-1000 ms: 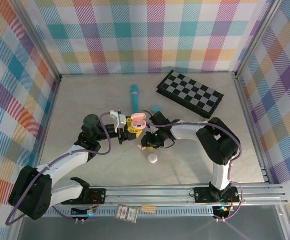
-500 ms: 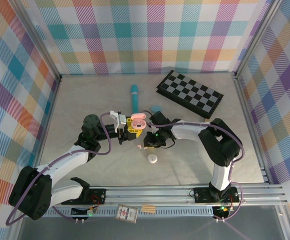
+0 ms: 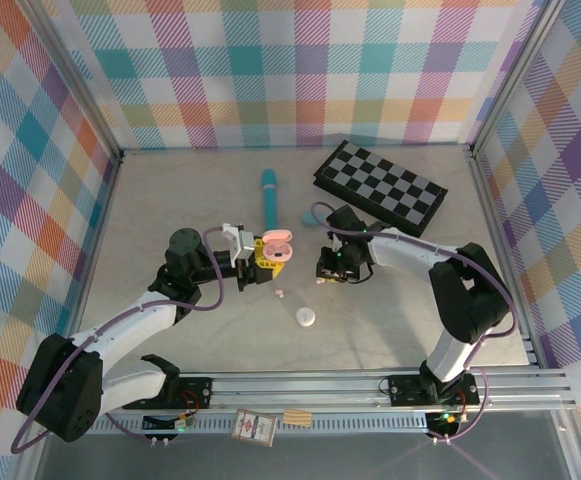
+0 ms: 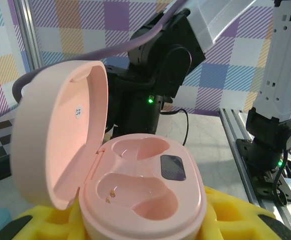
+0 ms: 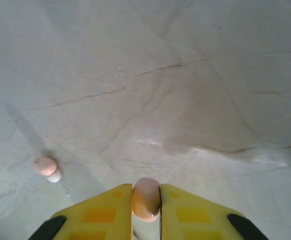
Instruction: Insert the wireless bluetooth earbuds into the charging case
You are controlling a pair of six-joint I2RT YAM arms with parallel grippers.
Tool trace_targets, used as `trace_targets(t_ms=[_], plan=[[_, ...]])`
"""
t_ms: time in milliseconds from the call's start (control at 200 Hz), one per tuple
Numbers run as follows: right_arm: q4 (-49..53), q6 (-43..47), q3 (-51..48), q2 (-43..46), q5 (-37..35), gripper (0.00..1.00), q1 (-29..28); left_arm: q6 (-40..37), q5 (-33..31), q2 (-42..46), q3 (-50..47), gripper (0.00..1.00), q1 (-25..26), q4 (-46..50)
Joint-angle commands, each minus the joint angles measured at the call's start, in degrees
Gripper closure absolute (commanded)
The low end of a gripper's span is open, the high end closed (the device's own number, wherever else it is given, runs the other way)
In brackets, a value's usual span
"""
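The right gripper (image 5: 146, 194), pinching a pink earbud (image 5: 146, 201) at its very tips, could drop or skew it entering the open case (image 4: 142, 200) clamped in the left gripper (image 3: 267, 258).

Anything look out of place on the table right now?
A pink earbud lies loose on the table, apart from the open pink case, whose two wells are empty. A second earbud is pinched in the right fingers.
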State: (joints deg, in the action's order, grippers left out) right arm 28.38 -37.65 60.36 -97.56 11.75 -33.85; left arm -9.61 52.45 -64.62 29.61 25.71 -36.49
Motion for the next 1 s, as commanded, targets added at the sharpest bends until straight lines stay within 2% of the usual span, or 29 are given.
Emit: trace_targets(t_ms=[0, 465, 585, 715, 995], plan=[[2.4, -0.2, -0.4, 0.5, 0.6, 0.81, 0.4, -1.7, 0.5, 1.1, 0.5, 0.65, -0.4, 1.0], [0.5, 5.0, -2.4, -4.1, 1.9, 0.77, 0.4, -1.7, 1.0, 0.7, 1.7, 0.65, -0.4, 1.5], [-1.9, 4.6, -3.5, -3.7, 3.0, 0.73, 0.4, -1.7, 1.0, 0.7, 1.7, 0.65, -0.4, 1.6], [-3.9, 3.4, -4.8, -1.9, 3.6, 0.61, 0.5, -1.7, 1.0, 0.8, 1.7, 0.65, -0.4, 1.7], [-12.4, -0.2, -8.8, -1.4, 8.8, 0.60, 1.6, -1.6, 1.1, 0.6, 1.8, 0.65, -0.4, 1.5]])
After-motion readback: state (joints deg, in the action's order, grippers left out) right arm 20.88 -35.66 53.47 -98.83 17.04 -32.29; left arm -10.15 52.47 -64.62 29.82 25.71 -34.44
